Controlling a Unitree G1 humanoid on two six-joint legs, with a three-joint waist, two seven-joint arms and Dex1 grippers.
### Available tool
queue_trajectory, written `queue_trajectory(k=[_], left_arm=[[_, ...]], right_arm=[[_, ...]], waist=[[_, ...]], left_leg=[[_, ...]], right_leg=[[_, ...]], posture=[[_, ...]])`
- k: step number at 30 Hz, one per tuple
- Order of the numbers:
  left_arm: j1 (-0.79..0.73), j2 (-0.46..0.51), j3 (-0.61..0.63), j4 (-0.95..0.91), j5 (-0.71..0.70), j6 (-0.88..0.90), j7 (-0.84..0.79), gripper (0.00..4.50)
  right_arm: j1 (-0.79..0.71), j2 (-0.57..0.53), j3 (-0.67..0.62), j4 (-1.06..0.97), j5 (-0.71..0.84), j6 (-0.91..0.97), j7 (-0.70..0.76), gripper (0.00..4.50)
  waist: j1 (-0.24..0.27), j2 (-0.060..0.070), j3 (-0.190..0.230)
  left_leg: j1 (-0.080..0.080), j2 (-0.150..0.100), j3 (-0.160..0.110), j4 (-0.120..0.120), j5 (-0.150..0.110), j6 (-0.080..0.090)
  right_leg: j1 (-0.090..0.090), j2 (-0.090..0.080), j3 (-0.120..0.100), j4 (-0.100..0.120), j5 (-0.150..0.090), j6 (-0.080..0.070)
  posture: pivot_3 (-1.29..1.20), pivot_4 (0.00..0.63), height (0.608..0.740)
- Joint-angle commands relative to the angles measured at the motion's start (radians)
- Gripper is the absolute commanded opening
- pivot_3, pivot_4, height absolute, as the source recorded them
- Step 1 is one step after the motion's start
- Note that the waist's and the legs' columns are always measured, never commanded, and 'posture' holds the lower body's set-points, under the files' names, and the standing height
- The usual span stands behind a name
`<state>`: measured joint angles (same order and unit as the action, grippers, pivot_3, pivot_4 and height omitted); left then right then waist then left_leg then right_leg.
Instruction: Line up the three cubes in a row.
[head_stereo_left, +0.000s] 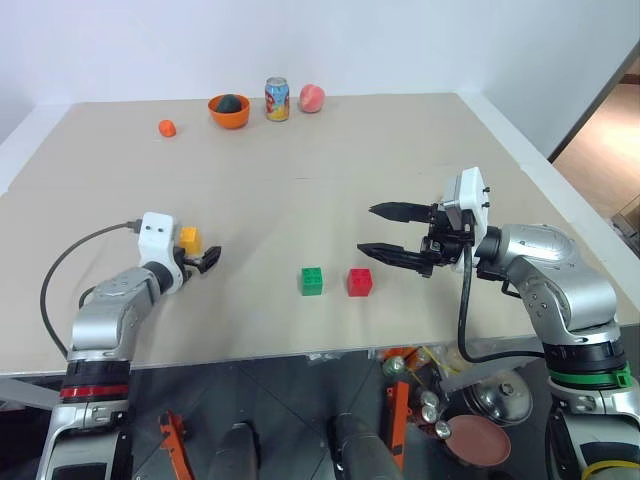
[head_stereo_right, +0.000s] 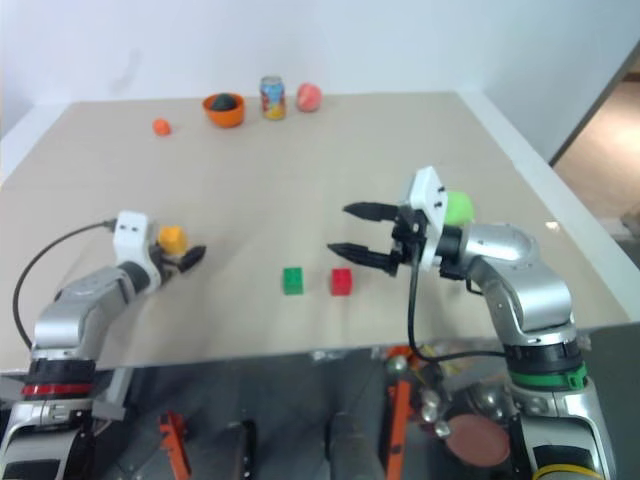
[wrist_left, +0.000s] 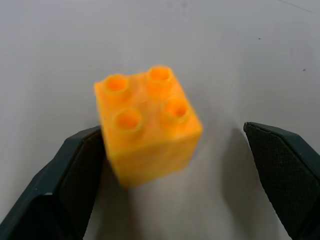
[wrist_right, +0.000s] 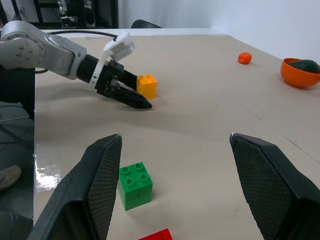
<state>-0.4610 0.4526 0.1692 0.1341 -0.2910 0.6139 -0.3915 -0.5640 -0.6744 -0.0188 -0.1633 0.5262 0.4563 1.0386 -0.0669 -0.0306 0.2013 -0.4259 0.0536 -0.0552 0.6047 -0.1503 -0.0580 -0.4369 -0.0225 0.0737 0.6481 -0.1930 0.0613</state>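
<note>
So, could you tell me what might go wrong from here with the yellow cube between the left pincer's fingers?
1. The yellow cube touches one finger of the open left pincer, with a gap on the other side; closing may push or twist it instead of gripping squarely.
2. The green cube and red cube sit close together; placing yellow beside them could knock one out of line.

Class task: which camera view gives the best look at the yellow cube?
The left wrist view: the yellow cube sits close up, studs visible, between the left gripper's open fingers. The head views show it small and partly hidden behind that gripper; the right wrist view shows it far off, on the table.
</note>
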Motion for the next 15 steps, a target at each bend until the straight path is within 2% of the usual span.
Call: queue_trajectory(k=[1, 7, 12, 15], left_arm=[[-0.017, 0.006, 0.015, 0.021, 0.026, -0.024, 0.035, 3.33], [-0.011, 0.006, 0.028, 0.033, 0.042, -0.024, 0.075, 1.35], [-0.03, 0.017, -0.006, 0.039, 0.046, -0.103, 0.005, 1.35], [-0.037, 0.033, -0.037, 0.019, 0.029, -0.243, -0.146, 1.35]], right_arm=[[-0.01, -0.009, -0.036, -0.038, 0.01, -0.01, -0.011, 3.55], [0.001, -0.017, -0.042, -0.037, 0.011, -0.011, -0.021, 3.55], [-0.007, -0.016, -0.038, -0.029, 0.01, -0.013, -0.021, 3.55], [-0.009, -0.022, -0.037, -0.03, 0.019, -0.006, -0.007, 3.55]], waist=[[-0.002, 0.0, 0.0], [-0.003, 0.0, 0.0], [-0.003, 0.0, 0.0], [-0.002, 0.0, 0.0]], left_leg=[[0.0, 0.0, 0.0, 0.0, 0.0, 0.0], [0.0, 0.0, 0.0, 0.0, 0.0, 0.0], [0.001, 0.0, 0.0, 0.0, 0.0, 0.0], [0.0, 0.0, 0.0, 0.0, 0.0, 0.0]], right_leg=[[0.0, 0.0, 0.0, 0.0, 0.0, 0.0], [0.0, 0.0, 0.0, 0.0, 0.0, 0.0], [0.0, 0.0, 0.0, 0.0, 0.0, 0.0], [0.0, 0.0, 0.0, 0.0, 0.0, 0.0]], posture=[[0.0, 0.15, 0.74], [0.0, 0.15, 0.74], [0.0, 0.15, 0.74], [0.0, 0.15, 0.74]])
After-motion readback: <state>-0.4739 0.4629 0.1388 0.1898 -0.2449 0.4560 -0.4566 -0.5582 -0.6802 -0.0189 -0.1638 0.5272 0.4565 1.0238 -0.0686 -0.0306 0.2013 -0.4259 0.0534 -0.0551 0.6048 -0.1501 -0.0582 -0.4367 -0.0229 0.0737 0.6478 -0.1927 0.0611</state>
